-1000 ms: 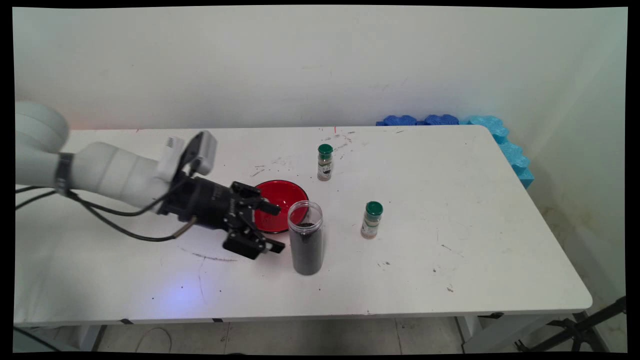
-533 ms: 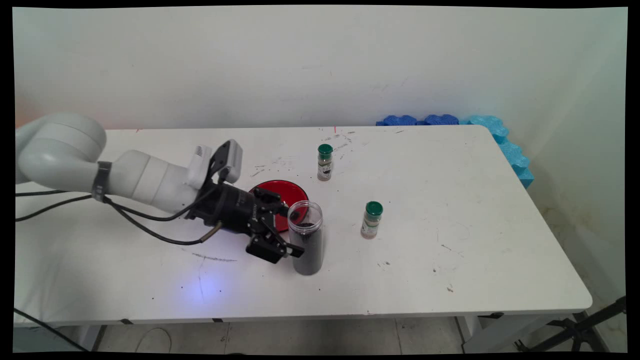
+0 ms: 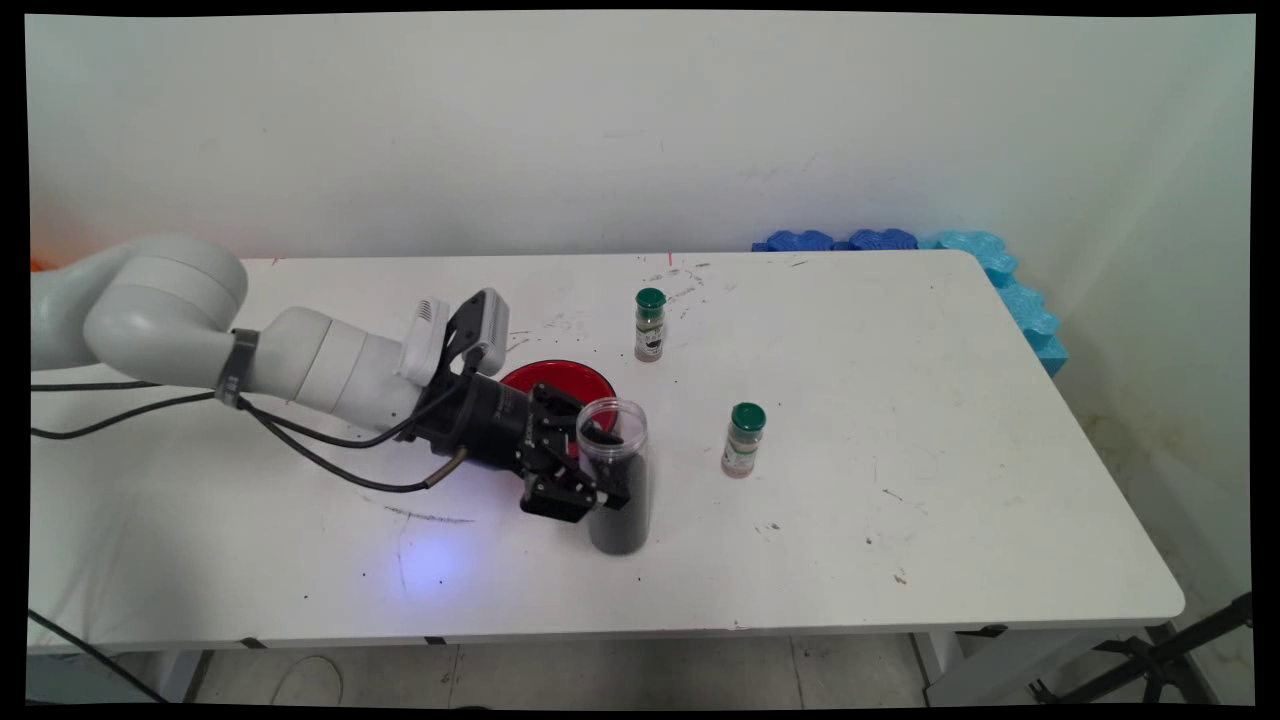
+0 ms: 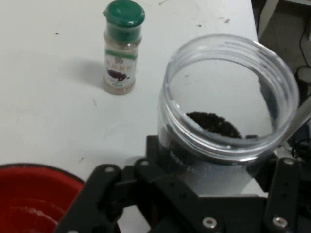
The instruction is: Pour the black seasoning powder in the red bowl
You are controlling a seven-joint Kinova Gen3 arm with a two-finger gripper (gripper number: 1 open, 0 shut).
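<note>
The clear open-topped jar, about two thirds full of a dark granular stuff, stands upright on the white table, somewhat left of the table's middle and nearer its front edge than its back edge. The black gripper reaches it from the left, lying nearly level with the tabletop, with one finger on the jar's far side, seen through the clear wall below the rim, and the other against its near side; the fingers stand spread about the jar's body, and the pictures do not settle whether they press it or only bracket it. In the hand view the jar fills the space just above the gripper's linkage, its threaded rim open and the dark fill visible inside. Just behind the jar and the gripper, toward the back edge, lies a red bowl, partly hidden by the wrist. A small spice bottle with a green cap stands upright to the jar's right, near but apart. A second green-capped spice bottle stands farther back, beyond the red bowl's right rim. Blue foam pieces line the table's back right corner against the wall.
</note>
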